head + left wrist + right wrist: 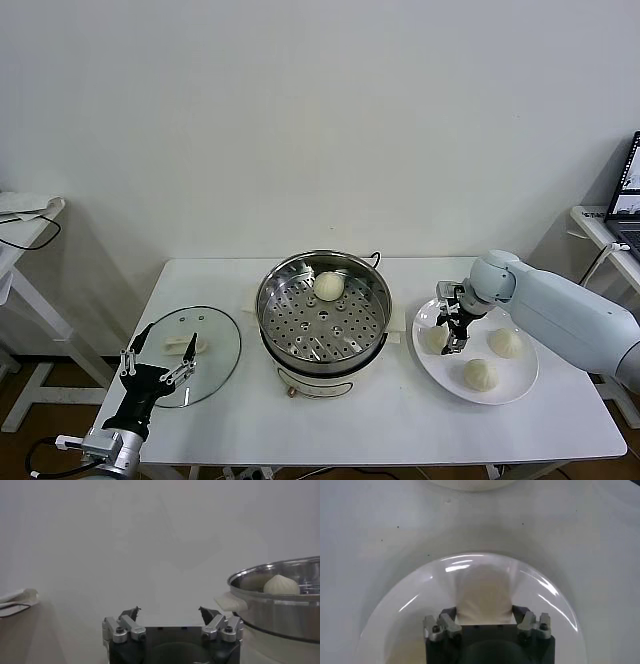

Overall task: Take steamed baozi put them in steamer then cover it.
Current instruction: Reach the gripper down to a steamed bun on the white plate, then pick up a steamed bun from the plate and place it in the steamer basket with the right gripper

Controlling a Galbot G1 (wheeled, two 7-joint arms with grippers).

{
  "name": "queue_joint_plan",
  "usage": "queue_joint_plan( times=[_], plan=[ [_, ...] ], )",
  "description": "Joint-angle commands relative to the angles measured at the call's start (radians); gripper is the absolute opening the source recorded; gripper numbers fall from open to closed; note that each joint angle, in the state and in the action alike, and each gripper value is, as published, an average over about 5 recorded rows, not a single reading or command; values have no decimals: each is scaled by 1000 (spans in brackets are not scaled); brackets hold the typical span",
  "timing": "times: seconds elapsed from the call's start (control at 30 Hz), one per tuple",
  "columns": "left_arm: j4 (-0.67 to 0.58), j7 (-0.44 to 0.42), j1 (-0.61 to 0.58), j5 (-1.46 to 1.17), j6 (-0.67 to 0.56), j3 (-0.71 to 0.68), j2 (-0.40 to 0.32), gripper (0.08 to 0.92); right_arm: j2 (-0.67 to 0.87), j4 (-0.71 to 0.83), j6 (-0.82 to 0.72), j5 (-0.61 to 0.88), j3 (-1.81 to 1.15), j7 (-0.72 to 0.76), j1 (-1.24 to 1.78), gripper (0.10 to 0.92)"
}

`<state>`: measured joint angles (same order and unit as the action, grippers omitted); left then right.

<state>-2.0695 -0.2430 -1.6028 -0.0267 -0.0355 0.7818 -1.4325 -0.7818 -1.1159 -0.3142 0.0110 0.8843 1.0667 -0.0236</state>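
Note:
The steamer (282, 318) stands mid-table with one baozi (329, 285) on its perforated tray; both also show in the left wrist view, the steamer (280, 607) and the baozi (282, 585). Three more baozi lie on the white plate (520, 385) to its right: one (506, 342), one (481, 374) and one (433, 340) nearest the steamer. My right gripper (452, 335) is starting to close on that nearest baozi (484, 592), low over the plate (420, 595), as the right wrist view (484, 611) shows. My left gripper (165, 345) is open and empty over the glass lid (218, 345); its spread jaws show in the left wrist view (169, 611).
The glass lid lies flat at the table's left with its white handle (186, 346) up. A side table with a laptop (628, 190) stands at the far right, and another side table with a cable (30, 215) at the far left. A wall is behind.

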Motion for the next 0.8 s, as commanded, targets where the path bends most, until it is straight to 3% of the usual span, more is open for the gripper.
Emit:
queue_joint_plan(
  times=[0.03,0.33,0.8],
  plan=[
    [-2,1,0,0,1,0,-1,823,-2,2,1,-5,-1,2,0,696],
    [-8,2,-3,0,1,0,-3,823,60,-52,-7,46,48,34,-78,687],
    [-14,6,-5,9,2,-8,-1,823,233,-357,-89,366,461,58,-629,687]
  ],
)
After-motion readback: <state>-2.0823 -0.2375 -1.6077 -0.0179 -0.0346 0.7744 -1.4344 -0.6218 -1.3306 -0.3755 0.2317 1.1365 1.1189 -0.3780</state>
